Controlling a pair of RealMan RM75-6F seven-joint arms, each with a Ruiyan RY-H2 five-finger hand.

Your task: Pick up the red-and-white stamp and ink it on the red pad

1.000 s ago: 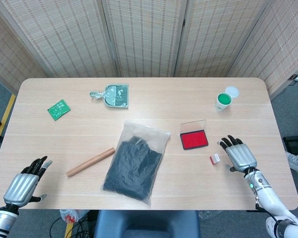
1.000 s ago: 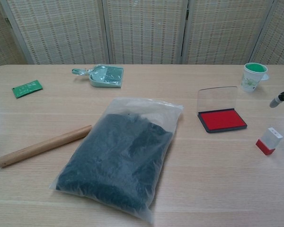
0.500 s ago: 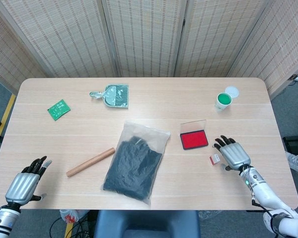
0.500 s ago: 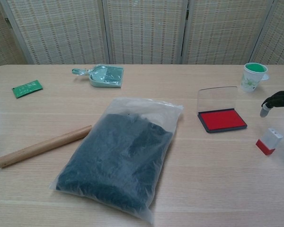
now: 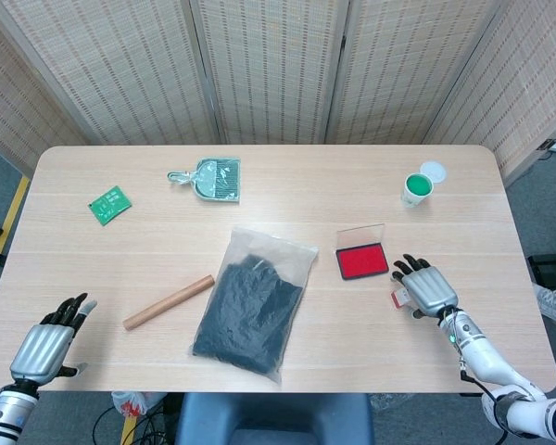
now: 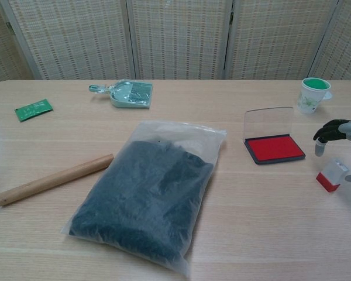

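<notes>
Since the earlier frames, the right hand has moved closer to the red ink pad and now hovers over the red-and-white stamp, fingers spread and curved downward, holding nothing. The stamp stands on the table just right of the pad, on the near side. The pad's clear lid is propped open. Left of the pad lies a clear bag of dark material, then a wooden rod. Far left of the pad, at the table's near edge, the left hand rests with fingers slightly apart, empty.
</notes>
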